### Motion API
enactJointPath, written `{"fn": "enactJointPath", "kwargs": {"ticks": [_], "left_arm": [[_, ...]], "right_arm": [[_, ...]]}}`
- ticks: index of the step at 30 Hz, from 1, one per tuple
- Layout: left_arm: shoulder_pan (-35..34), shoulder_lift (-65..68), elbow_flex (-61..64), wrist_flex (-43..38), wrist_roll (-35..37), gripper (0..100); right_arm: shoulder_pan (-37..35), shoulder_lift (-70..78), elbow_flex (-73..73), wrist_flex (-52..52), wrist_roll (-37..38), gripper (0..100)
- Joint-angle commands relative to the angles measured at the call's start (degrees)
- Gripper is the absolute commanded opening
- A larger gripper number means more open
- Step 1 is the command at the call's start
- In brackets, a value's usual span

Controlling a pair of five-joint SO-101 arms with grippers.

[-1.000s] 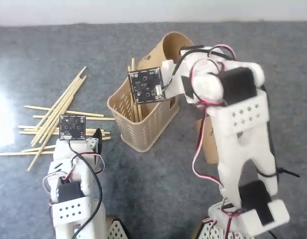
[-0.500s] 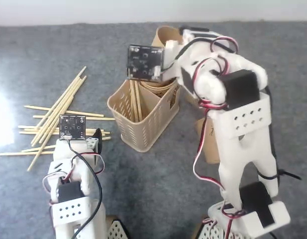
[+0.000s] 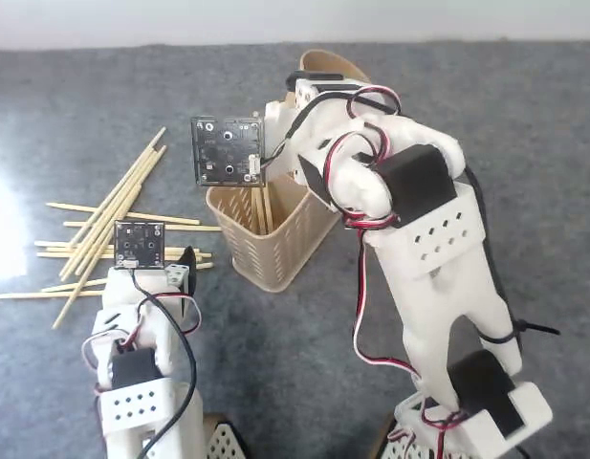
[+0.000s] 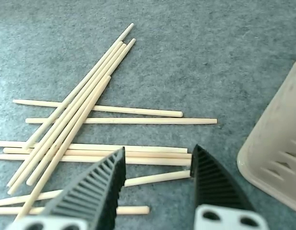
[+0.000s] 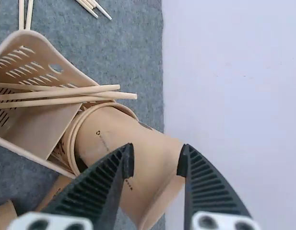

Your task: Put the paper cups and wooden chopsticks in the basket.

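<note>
A tan slatted basket (image 3: 261,251) stands mid-table with a few wooden chopsticks (image 5: 66,93) leaning inside it. A paper cup (image 5: 121,143) leans in its far end, its upper part (image 3: 328,67) showing behind the right arm (image 3: 414,196). My right gripper (image 5: 155,160) hangs open above that cup, touching nothing. Several loose chopsticks (image 3: 113,225) lie scattered on the grey mat to the left of the basket. My left gripper (image 4: 157,165) is open low over them (image 4: 90,120), with nothing between its fingers. It also shows near the basket's left side (image 3: 185,260).
A second brown paper cup (image 5: 3,215) lies on the mat beside the basket, under the right arm. The basket's corner (image 4: 277,158) is close to the left gripper. White wall borders the mat's far edge (image 3: 467,24).
The right arm swung left over the basket. The paper cup it held tilted above the basket now rests inside, let go. The left arm has not moved.
</note>
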Motion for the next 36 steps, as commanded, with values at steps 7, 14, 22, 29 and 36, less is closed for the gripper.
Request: {"fn": "enactJointPath", "kwargs": {"ticks": [7,14,22,29,36], "left_arm": [[0.4,-0.7,-0.4,-1.4,-0.4,21],[0.4,-0.7,-0.4,-1.4,-0.4,21],[0.4,-0.7,-0.4,-1.4,-0.4,21],[0.4,-0.7,-0.4,-1.5,-0.4,21],[0.4,-0.7,-0.4,-1.5,-0.4,21]], "right_arm": [[6.2,-0.3,-9.8,-4.5,-0.8,1.7],[10.1,6.1,-9.8,-8.7,-0.8,0.7],[11.7,9.0,-9.8,-11.0,-0.9,0.7],[3.7,9.1,-9.8,-5.8,-1.0,0.7],[1.8,10.9,-10.3,-3.5,-4.3,0.7]]}}
